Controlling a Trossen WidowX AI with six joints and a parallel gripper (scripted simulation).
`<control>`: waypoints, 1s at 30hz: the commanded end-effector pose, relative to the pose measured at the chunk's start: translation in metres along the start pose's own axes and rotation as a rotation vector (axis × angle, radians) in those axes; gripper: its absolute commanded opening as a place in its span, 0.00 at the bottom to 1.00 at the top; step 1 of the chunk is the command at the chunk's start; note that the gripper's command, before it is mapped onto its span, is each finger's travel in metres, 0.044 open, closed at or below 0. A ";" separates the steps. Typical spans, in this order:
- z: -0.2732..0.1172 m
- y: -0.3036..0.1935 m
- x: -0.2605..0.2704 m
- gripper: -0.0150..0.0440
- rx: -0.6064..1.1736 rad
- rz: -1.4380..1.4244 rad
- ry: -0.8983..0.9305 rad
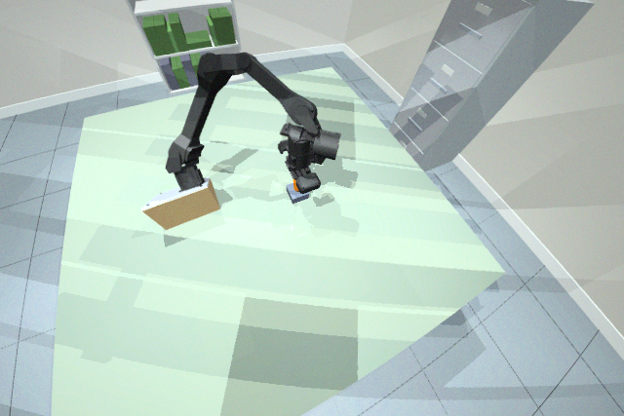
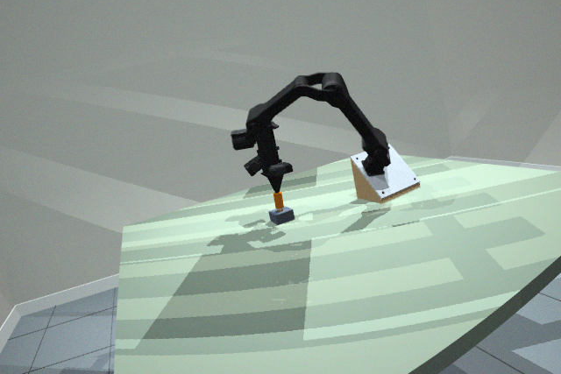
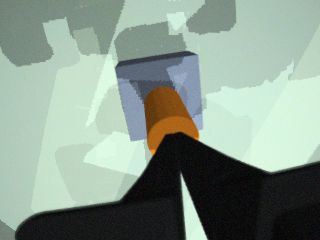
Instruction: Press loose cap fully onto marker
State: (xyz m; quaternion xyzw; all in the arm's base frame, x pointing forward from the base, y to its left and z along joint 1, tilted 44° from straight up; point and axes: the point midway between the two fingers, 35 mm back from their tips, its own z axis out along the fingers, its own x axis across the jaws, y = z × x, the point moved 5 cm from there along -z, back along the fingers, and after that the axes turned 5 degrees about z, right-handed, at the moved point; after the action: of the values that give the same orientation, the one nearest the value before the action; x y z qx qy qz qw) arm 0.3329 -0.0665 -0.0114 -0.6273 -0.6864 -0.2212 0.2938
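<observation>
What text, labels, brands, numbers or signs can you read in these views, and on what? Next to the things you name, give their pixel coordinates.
No text can be read anywhere.
Cabinet (image 1: 509,69): pale label plates on the drawer fronts, with no readable writing.
Books (image 1: 157,36): no titles that can be made out.
Cap (image 1: 295,185) (image 2: 278,201) (image 3: 170,107), holder (image 1: 300,198) (image 2: 281,215) (image 3: 192,95): no marking seen.
Arm (image 1: 194,114) (image 2: 355,111), base plate (image 1: 164,196) (image 2: 401,172): no brand or number visible.
</observation>
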 end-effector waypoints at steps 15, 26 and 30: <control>-0.090 0.000 -0.001 0.25 0.001 0.001 -0.004; -0.090 0.000 -0.001 0.74 0.001 0.001 -0.004; -0.090 0.000 -0.001 0.92 0.001 0.001 -0.004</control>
State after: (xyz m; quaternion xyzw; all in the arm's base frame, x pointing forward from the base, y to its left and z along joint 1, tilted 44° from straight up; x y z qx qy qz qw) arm 0.3447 -0.1271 0.0535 -0.6294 -0.6850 -0.2204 0.2932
